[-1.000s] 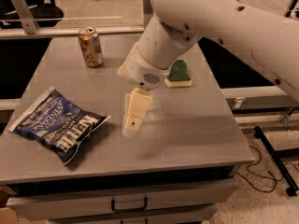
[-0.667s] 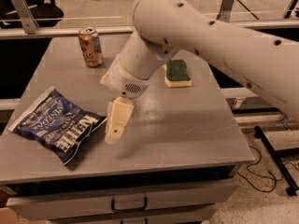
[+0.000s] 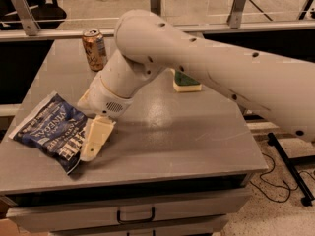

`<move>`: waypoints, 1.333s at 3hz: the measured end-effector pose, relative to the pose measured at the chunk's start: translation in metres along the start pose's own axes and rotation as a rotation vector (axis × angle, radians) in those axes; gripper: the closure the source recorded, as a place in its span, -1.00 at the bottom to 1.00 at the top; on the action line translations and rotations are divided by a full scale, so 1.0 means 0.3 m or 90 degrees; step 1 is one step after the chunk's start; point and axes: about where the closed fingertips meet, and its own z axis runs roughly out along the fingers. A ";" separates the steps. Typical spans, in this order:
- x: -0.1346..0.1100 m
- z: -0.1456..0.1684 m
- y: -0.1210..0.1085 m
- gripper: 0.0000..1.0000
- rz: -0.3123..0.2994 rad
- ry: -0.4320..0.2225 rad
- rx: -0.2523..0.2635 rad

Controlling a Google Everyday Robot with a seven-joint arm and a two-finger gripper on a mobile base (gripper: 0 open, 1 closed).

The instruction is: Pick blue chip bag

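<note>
The blue chip bag (image 3: 47, 129) lies flat on the grey table (image 3: 187, 132) at the front left, navy with white lettering and pale crimped edges. My gripper (image 3: 92, 146) hangs from the big white arm (image 3: 206, 68) and sits at the bag's right edge, over its lower right corner. One cream finger (image 3: 94, 139) shows, pointing down and towards the front. The bag rests on the table.
A tan drink can (image 3: 95, 49) stands at the back left of the table. A green-and-yellow sponge (image 3: 186, 81) lies at the back, partly behind the arm. A drawer with a handle (image 3: 135, 214) is below the table's front edge. A railing runs behind.
My gripper and arm have swung left and lower, from the middle of the table to the right edge of the blue chip bag. The bag, can and sponge have not moved.
</note>
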 end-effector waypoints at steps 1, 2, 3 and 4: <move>-0.004 0.051 0.007 -0.17 0.005 -0.013 0.003; 0.002 0.040 -0.006 0.28 0.015 -0.014 0.019; -0.012 -0.043 -0.045 0.74 0.019 -0.025 0.055; -0.031 -0.189 -0.127 1.00 0.013 -0.060 0.108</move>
